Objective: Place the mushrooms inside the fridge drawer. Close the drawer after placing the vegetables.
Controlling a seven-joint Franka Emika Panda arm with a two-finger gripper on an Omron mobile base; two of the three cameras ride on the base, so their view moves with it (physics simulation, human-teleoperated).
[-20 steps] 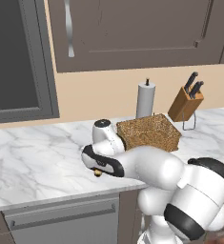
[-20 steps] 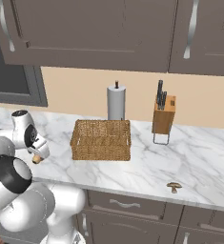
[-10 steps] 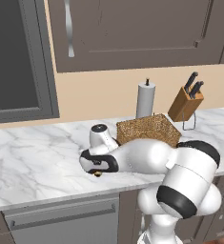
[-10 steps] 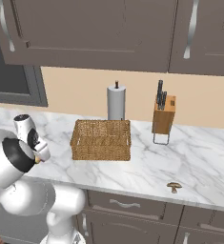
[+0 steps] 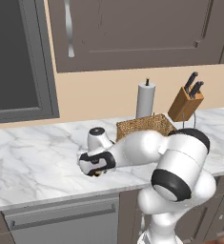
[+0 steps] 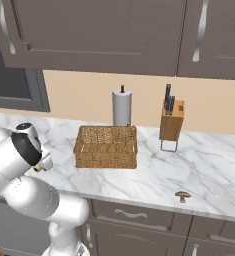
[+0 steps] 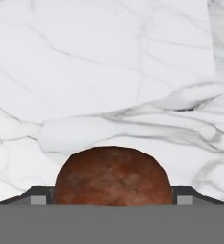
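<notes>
- Marble surface point(image 6: 154, 165), white with grey veins; views unshifted since a second ago, so the base has stayed put.
- Arm has swung lower and further forward since then; the gripper point(image 5: 97, 171) now sits low over the surface near its front edge, left of the wicker basket point(image 6: 107, 146).
- Brown mushroom cap point(image 7: 112, 175), rounded, mottled and reddish, sits right between the two dark fingertips point(image 7: 37, 196) in the hand view, one tip at each side of it.
- Jaws stand wide, one on either side of the cap; contact with it cannot be told.
- In the left base view a small tan-brown bit shows under the gripper at the surface.
- Second mushroom point(image 6: 182, 195), tiny, brown cap on a pale stem, lies by the front edge of the surface toward its right end, well apart from the gripper and unmoved.
- Basket is woven, rectangular, open-topped, mid-surface.
- White paper towel roll point(image 6: 122, 107) stands upright behind the basket at the back edge.
- Wooden knife block point(image 6: 171, 120) with dark handles stands right of the roll.
</notes>
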